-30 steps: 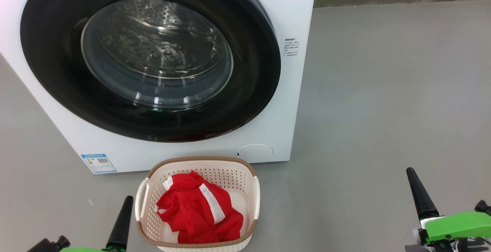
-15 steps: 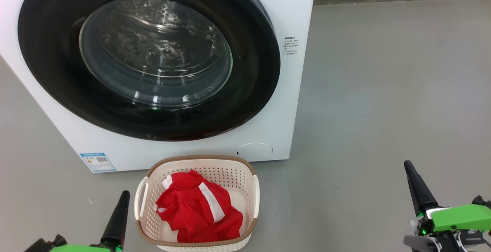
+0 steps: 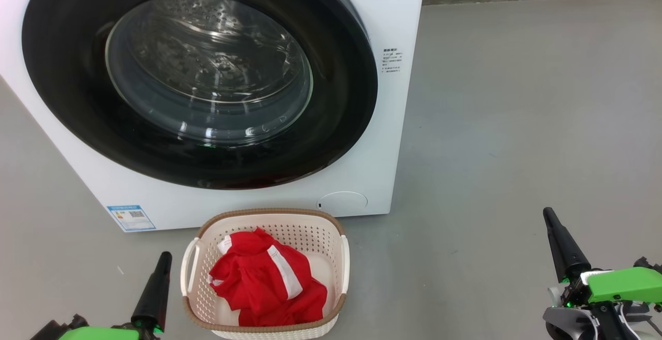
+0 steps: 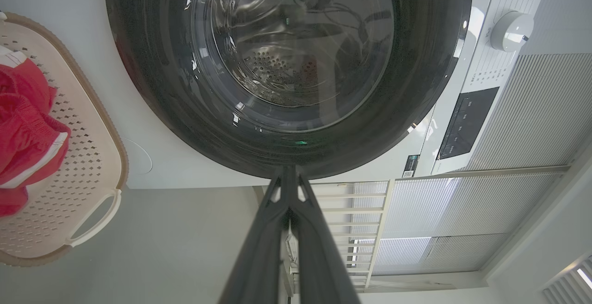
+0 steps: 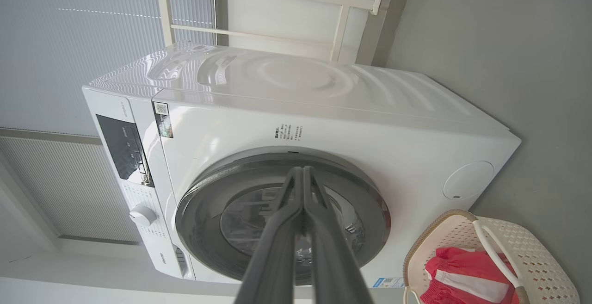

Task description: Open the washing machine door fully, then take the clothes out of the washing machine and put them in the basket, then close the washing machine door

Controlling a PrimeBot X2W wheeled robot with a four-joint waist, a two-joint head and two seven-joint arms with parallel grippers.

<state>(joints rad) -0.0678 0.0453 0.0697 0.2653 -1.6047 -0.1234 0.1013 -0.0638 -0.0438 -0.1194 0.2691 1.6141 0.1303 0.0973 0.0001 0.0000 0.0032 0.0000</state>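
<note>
The white washing machine (image 3: pixel 385 122) fills the upper left of the head view, and its black-rimmed round door (image 3: pixel 331 86) lies flat against the front, closed. Through the glass the steel drum looks bare. On the floor in front stands the cream basket (image 3: pixel 269 221) with the red clothes (image 3: pixel 264 283) heaped inside. My left gripper (image 3: pixel 164 255) is shut and empty just left of the basket. My right gripper (image 3: pixel 547 211) is shut and empty, well out to the right over bare floor. In the wrist views the door (image 4: pixel 407 91) (image 5: pixel 203 202) and the basket (image 4: pixel 92 156) (image 5: pixel 532 253) also show.
Grey floor (image 3: pixel 517 122) spreads wide to the machine's right up to a wall base at the back. A control panel with a knob (image 4: pixel 511 31) sits on the machine's upper front. A white railing and ribbed blinds (image 4: pixel 508 211) stand behind the machine.
The left gripper and the right one have risen a little. The head camera has shifted slightly. Door, basket and clothes stay as they were.
</note>
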